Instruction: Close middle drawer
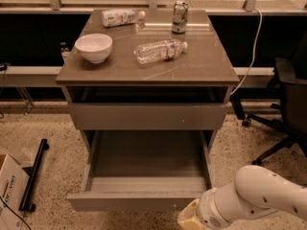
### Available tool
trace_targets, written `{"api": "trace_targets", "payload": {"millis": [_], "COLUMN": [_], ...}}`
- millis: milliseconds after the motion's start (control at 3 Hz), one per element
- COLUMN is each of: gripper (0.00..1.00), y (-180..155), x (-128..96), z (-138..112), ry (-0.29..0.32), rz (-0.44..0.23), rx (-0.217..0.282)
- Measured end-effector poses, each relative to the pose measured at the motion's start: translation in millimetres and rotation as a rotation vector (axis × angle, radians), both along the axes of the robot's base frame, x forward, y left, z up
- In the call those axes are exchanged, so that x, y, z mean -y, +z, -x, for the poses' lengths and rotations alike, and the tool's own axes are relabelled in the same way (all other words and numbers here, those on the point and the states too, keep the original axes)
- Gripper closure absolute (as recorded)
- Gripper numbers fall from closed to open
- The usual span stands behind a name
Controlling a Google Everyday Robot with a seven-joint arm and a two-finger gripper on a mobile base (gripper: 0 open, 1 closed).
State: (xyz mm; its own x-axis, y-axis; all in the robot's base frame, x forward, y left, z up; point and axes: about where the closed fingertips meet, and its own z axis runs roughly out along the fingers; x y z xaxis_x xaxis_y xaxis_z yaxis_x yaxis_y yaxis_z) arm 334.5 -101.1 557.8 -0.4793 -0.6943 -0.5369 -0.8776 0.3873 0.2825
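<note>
The middle drawer [139, 201] is pulled far out of the grey-brown cabinet [146, 116]. It is a long shallow box with a low plain front panel, and its inside [146, 159] shows nothing in it. My gripper [190, 218] sits at the bottom edge of the view, just in front of the drawer's front panel at its right corner. Its tip is cut off by the frame edge. My white arm [261, 195] reaches in from the lower right.
On the cabinet top stand a white bowl [94, 47], a lying clear bottle [159, 51], another lying bottle [120, 17] and a can [180, 17]. An office chair [288, 109] stands at the right. A cardboard box [9, 190] and a black bar [33, 174] lie at the left.
</note>
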Motion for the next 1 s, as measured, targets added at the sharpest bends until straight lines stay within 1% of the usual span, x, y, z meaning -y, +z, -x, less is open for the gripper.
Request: {"api": "trace_targets", "payload": {"millis": [333,667,1000], "gripper": [1.0,1.0,1.0], "y": [-20.5,-54.1,-89.7], "x": [-8.9,-16.0,-24.0], "z": [-2.7,-23.5,-46.7], "ry": [-0.041,-0.085,-0.104], "rz": [-0.024,-0.049,-0.087], "rx": [0.011,0.044,0.063]}}
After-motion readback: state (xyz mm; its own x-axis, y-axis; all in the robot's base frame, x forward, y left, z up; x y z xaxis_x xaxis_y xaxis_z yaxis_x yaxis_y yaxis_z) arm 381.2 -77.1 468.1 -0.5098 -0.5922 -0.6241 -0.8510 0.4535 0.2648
